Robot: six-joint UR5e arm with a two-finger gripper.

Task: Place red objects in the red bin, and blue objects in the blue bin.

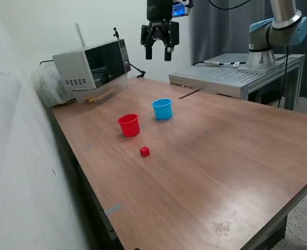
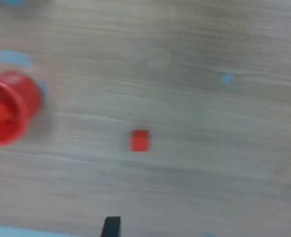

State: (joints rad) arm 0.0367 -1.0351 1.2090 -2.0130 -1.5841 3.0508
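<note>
One small red cube (image 1: 144,151) lies on the wooden table, in front of the red cup (image 1: 128,125). The light blue cup (image 1: 162,109) stands upright just behind and to the exterior view's right of the red cup. My gripper (image 1: 158,56) hangs high above the table in front of the blue cup, open and empty. In the wrist view the red cube (image 2: 139,140) sits mid-frame and the red cup (image 2: 7,108) at the edge, with a blurred red shape inside it. Only my fingertips (image 2: 111,226) show there. No blue cubes are in view.
A microwave (image 1: 93,67) stands at the back on the exterior view's left. A grey metal platform (image 1: 231,73) carrying the arm's base adjoins the table's far edge. A wall runs along the exterior view's left. Small blue tape marks (image 2: 227,77) dot the tabletop.
</note>
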